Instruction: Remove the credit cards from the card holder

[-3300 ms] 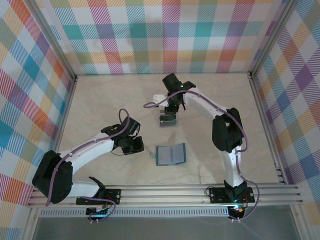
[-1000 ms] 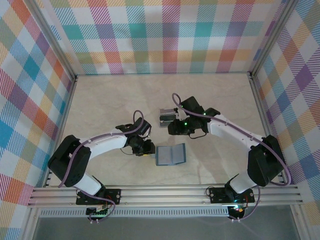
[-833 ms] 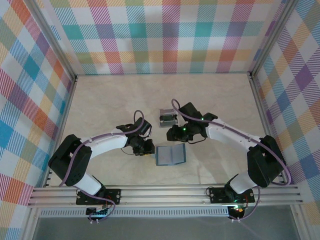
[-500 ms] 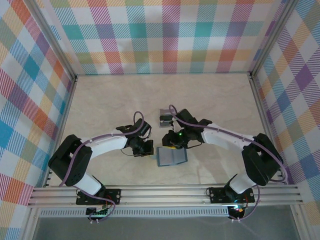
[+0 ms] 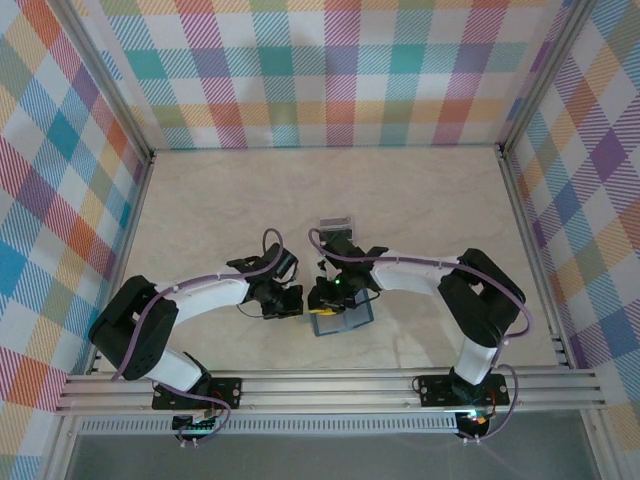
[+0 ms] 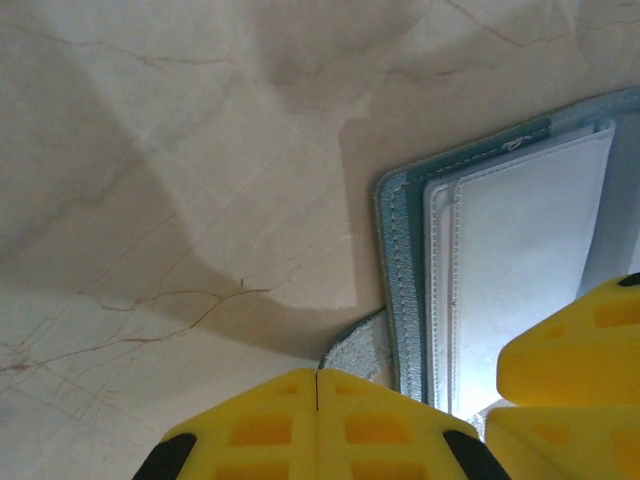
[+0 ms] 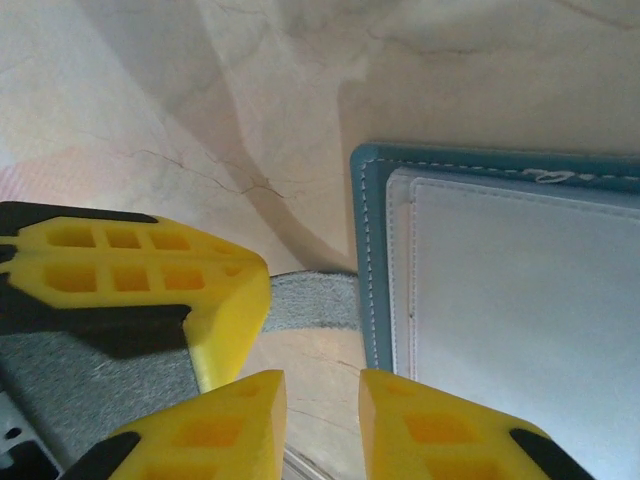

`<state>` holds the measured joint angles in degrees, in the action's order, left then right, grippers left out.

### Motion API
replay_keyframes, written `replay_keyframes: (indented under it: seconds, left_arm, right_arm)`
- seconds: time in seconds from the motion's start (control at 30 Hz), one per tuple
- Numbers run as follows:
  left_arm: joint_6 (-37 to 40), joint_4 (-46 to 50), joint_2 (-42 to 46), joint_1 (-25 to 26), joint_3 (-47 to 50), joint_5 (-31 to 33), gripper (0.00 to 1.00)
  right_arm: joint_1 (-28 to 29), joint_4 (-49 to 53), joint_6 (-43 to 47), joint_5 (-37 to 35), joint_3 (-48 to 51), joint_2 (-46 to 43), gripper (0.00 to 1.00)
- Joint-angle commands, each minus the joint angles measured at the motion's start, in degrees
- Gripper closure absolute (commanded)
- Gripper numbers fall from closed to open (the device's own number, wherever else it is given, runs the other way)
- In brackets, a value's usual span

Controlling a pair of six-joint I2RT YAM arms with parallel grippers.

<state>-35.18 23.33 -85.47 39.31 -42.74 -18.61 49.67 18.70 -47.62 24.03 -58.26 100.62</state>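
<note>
Both arms reach inward, wrists low, meeting at centre of table (image 5: 200, 220). Left gripper (image 6: 318, 385) pinched tight on card holder (image 7: 500, 290) side tab (image 7: 305, 300). Right gripper (image 7: 320, 405) narrowly parted over holder's tab-side edge.

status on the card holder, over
Left gripper jaws shut on card holder at its tab. Right gripper jaws open, straddling its edge. Holder lies open flat; nothing blocking.

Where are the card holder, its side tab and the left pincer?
card holder (image 7: 510, 290): right wrist view, pale inner pocket.
side tab (image 7: 315, 302): right wrist view, middle of grey strip.
left pincer (image 6: 317, 388): left wrist view, seam between closed fingertips.
</note>
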Motion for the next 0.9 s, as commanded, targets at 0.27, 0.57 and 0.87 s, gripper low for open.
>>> replay_keyframes:
  seconds: [0.27,0.57,0.87]
  left_arm:
    - [-0.6,-0.4,0.9,0.6,0.4,-0.6,0.96]
    - [-0.1,1.0,0.9,0.6,-0.3,0.0,0.96]
    - [-0.3,1.1,0.8,0.6,-0.5,0.2,0.96]
  right_arm:
    - [1.4,5.1,1.8,-5.8,-1.5,3.1,0.72]
    - [2.1,13.2,4.4,-13.5,-3.5,2.5,0.63]
    - [4.7,23.4,6.2,-23.4,-9.6,3.5,0.57]
